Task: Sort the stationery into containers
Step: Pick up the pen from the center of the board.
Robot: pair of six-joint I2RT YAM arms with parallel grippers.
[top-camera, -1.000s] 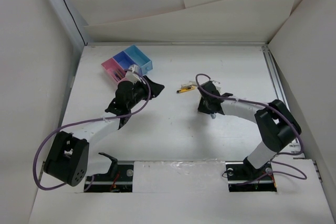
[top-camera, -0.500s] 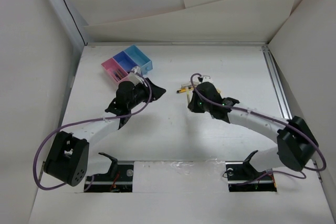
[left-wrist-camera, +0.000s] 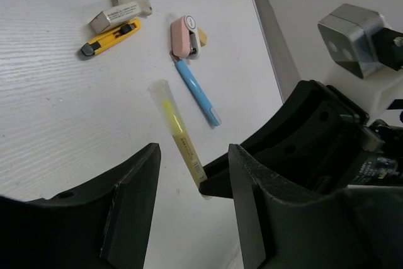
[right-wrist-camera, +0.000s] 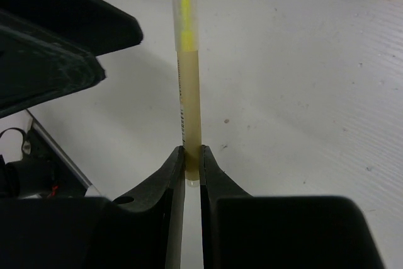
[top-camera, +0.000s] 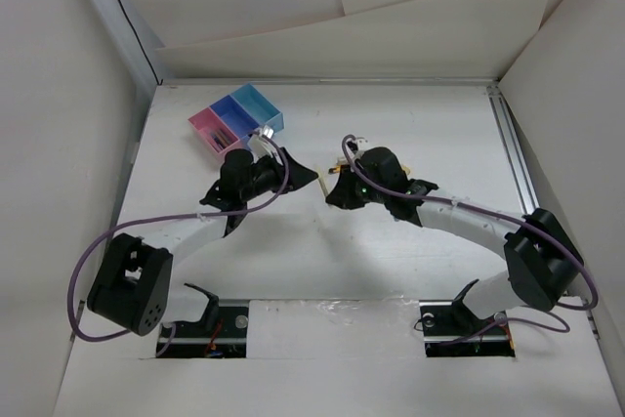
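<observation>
My right gripper (right-wrist-camera: 192,150) is shut on the lower end of a pale-yellow stick (right-wrist-camera: 188,80) and holds it above the table. In the left wrist view the stick (left-wrist-camera: 178,135) lies between the fingers of my open left gripper (left-wrist-camera: 194,150), not touching them. On the table beyond lie a light-blue stick (left-wrist-camera: 196,91), a pink stapler-like item, a beige eraser (left-wrist-camera: 116,16) and a yellow-and-black pen-like item (left-wrist-camera: 110,37). In the top view my left gripper (top-camera: 308,176) and right gripper (top-camera: 331,193) meet mid-table. The pink (top-camera: 207,127), purple-blue (top-camera: 232,114) and light-blue (top-camera: 259,104) containers sit at the back left.
White walls enclose the table on all sides. The left arm's black fingers (right-wrist-camera: 63,29) fill the upper left of the right wrist view. A second beige block (left-wrist-camera: 132,1) lies by the beige eraser.
My right arm has swung left across the table with the pale-yellow stick, up to the left gripper. My left gripper has shifted slightly right toward it and stays open.
</observation>
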